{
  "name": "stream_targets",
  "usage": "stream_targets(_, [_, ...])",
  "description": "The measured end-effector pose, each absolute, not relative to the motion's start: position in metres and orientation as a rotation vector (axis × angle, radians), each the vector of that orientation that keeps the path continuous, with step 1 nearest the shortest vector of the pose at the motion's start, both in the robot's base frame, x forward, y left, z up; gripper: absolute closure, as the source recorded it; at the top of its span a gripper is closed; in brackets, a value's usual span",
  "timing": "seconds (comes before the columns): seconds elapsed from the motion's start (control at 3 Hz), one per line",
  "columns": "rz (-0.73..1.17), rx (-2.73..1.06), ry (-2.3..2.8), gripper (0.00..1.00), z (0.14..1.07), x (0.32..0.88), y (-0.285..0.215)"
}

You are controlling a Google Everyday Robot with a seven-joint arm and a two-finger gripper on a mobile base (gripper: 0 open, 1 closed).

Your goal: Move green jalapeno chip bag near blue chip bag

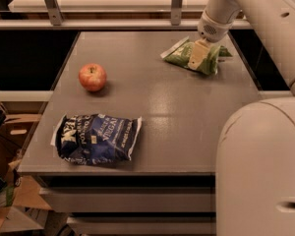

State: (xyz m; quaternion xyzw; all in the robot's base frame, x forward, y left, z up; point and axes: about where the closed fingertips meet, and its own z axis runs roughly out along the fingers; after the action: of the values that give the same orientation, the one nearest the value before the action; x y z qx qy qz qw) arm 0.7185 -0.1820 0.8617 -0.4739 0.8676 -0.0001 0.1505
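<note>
The green jalapeno chip bag [184, 56] lies flat at the far right of the grey table [157, 102]. My gripper [198, 58] comes down from the upper right and sits right on top of the green bag, covering its middle. The blue chip bag [95, 138] lies flat near the table's front left edge, far from the green bag.
A red apple [92, 76] sits on the left part of the table, between the two bags. My arm's large white body [260, 166] fills the lower right. Metal rails run behind the table's far edge. Cardboard boxes lie on the floor at the left.
</note>
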Motion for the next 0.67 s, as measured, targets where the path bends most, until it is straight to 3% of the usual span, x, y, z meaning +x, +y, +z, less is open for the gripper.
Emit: stream_targets(0.67, [0.060,-1.329,2.535,0.87,0.8480,0.7187,-0.1828])
